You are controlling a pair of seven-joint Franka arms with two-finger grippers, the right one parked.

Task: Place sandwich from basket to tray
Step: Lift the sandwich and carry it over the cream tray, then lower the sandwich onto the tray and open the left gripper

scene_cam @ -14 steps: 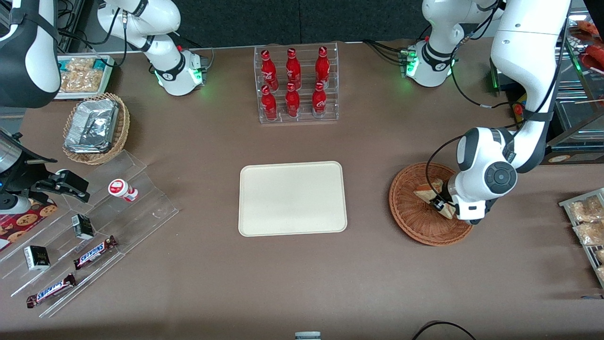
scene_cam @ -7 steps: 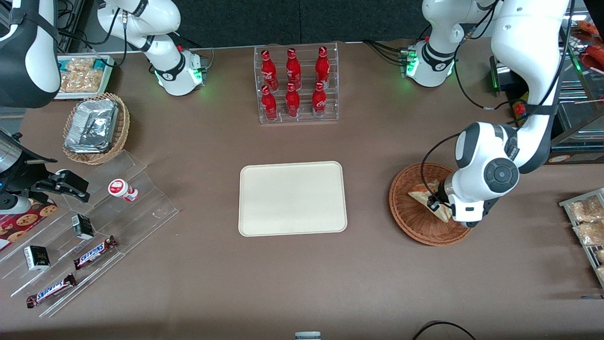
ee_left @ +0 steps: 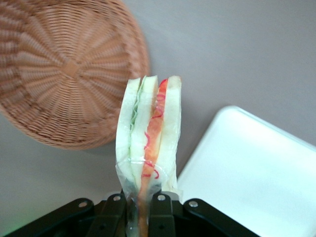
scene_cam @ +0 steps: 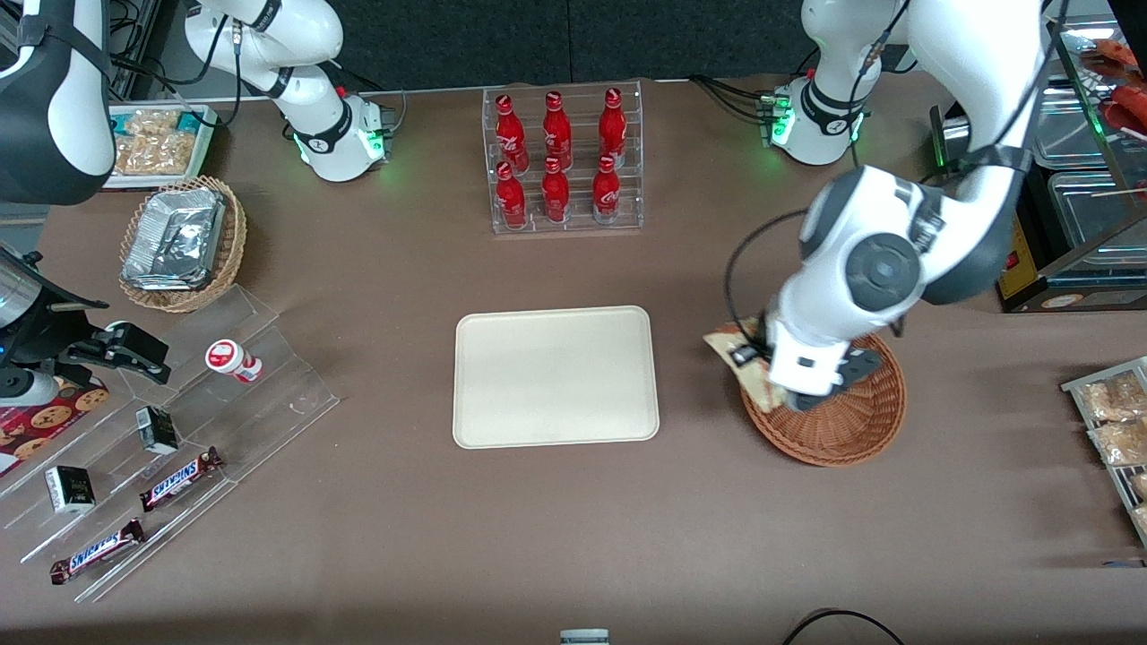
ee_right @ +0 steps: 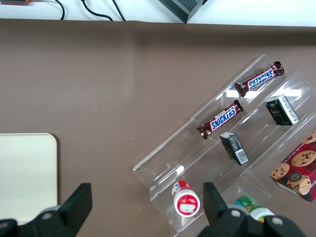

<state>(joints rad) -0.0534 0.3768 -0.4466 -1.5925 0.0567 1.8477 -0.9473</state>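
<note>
My gripper (scene_cam: 751, 363) is shut on the sandwich (scene_cam: 722, 343), a plastic-wrapped white-bread wedge with green and red-pink filling. It hangs above the rim of the round reddish-brown basket (scene_cam: 842, 448), on the side nearest the tray (scene_cam: 556, 376). In the left wrist view the sandwich (ee_left: 150, 133) stands out from between the black fingers of the gripper (ee_left: 138, 203), its wrapper pinched between them. Below it lie the basket (ee_left: 64, 74), which holds nothing in view, bare table and a corner of the cream tray (ee_left: 256, 168). The tray holds nothing.
A clear rack of red bottles (scene_cam: 564, 161) stands farther from the camera than the tray. Toward the parked arm's end are stepped acrylic racks with snack bars (scene_cam: 161, 448) and a tan basket of foil trays (scene_cam: 184, 242). Snack packets (scene_cam: 1111, 421) lie at the working arm's end.
The gripper has risen out of the basket with the sandwich in it and has moved sideways toward the tray, from over the basket's middle to over its rim.
</note>
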